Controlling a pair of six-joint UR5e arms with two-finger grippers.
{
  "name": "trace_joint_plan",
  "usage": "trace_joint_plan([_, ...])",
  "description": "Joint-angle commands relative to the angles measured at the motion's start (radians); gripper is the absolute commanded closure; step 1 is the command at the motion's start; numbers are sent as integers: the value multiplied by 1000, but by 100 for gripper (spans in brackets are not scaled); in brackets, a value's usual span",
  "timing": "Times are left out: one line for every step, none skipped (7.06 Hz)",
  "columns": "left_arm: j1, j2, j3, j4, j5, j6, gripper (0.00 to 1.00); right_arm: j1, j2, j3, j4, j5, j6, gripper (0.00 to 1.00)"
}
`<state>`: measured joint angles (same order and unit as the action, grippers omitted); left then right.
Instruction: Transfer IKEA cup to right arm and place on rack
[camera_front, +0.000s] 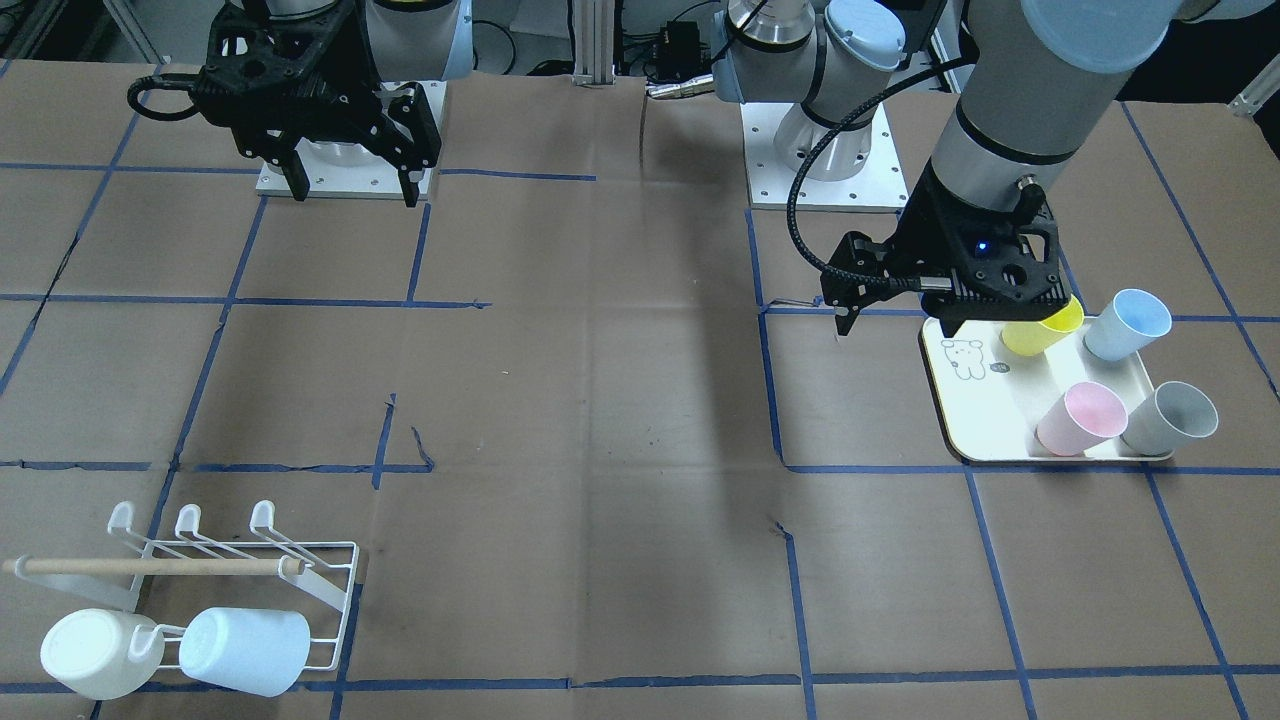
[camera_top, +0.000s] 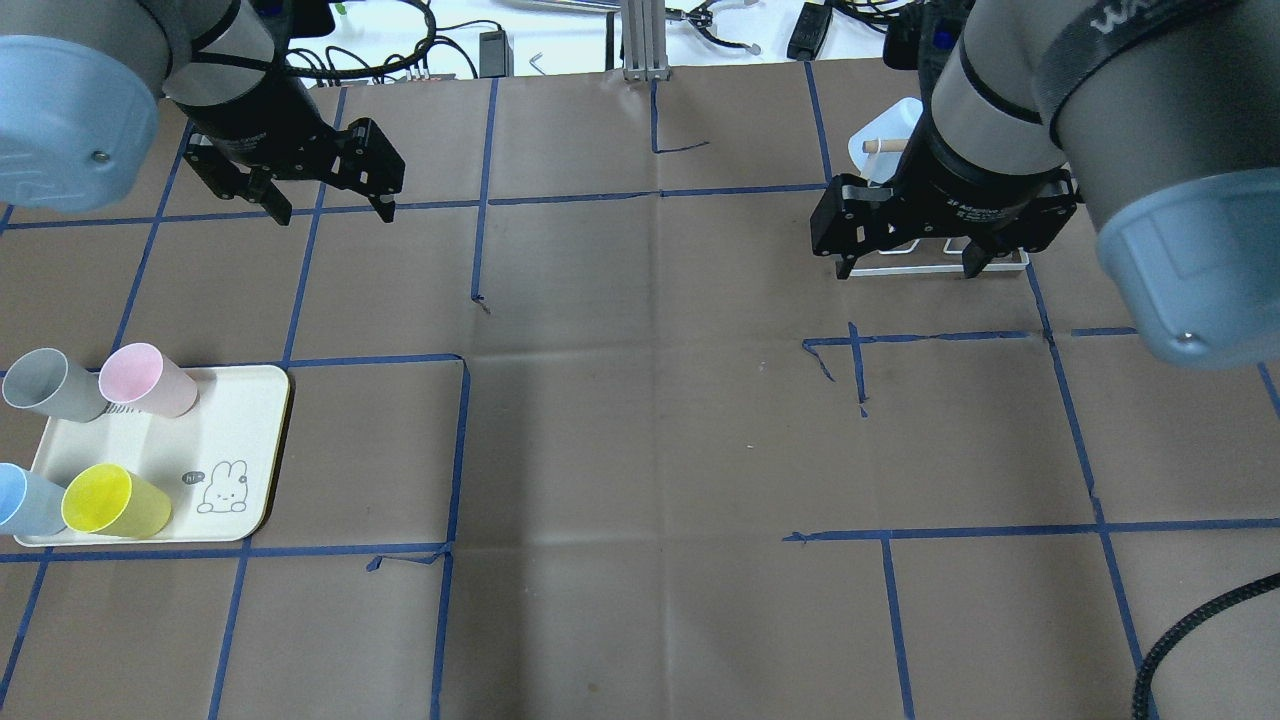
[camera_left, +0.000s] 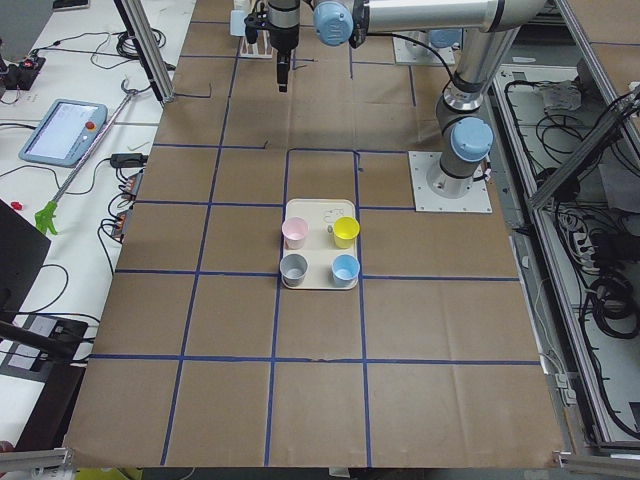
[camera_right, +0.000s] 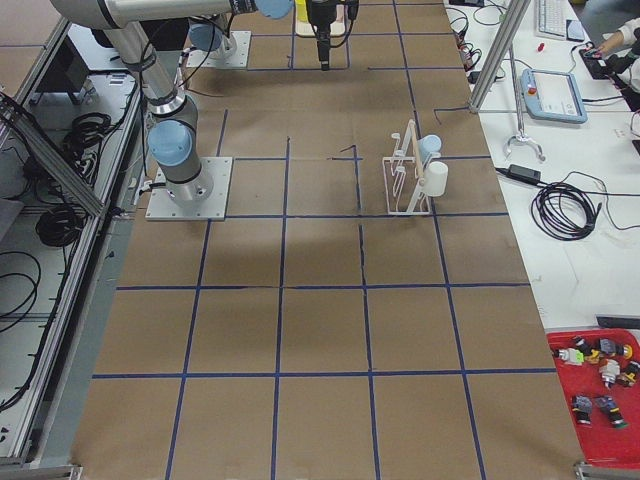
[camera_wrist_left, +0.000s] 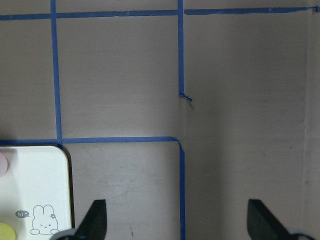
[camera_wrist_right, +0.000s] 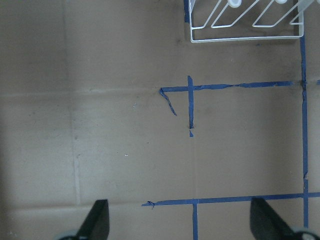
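Observation:
Four cups stand on a cream tray (camera_top: 240, 420): yellow (camera_top: 115, 500), pale blue (camera_top: 25, 500), pink (camera_top: 145, 380) and grey (camera_top: 50, 385). My left gripper (camera_front: 895, 325) hangs open and empty, high above the table beside the tray's bear-drawing end; in its wrist view the open gripper (camera_wrist_left: 178, 222) is over bare paper and the tray corner (camera_wrist_left: 35, 190) shows. My right gripper (camera_top: 905, 265) is open and empty, raised on the near side of the white wire rack (camera_front: 240, 570). The rack holds a white cup (camera_front: 95, 655) and a pale blue cup (camera_front: 245, 650).
Brown paper with blue tape lines covers the table. Both arm bases (camera_front: 820, 160) stand at the robot's edge. The rack's wooden dowel (camera_front: 150, 566) sticks out sideways. A red tray of small parts (camera_right: 600, 385) and a teach pendant (camera_right: 555, 95) lie off the table.

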<state>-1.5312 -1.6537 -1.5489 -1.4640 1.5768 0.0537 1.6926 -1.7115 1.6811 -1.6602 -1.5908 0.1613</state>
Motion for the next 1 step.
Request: trace_joint_plan([-1, -4, 1, -9, -3, -5, 0, 6, -3, -3, -3, 2, 0, 0])
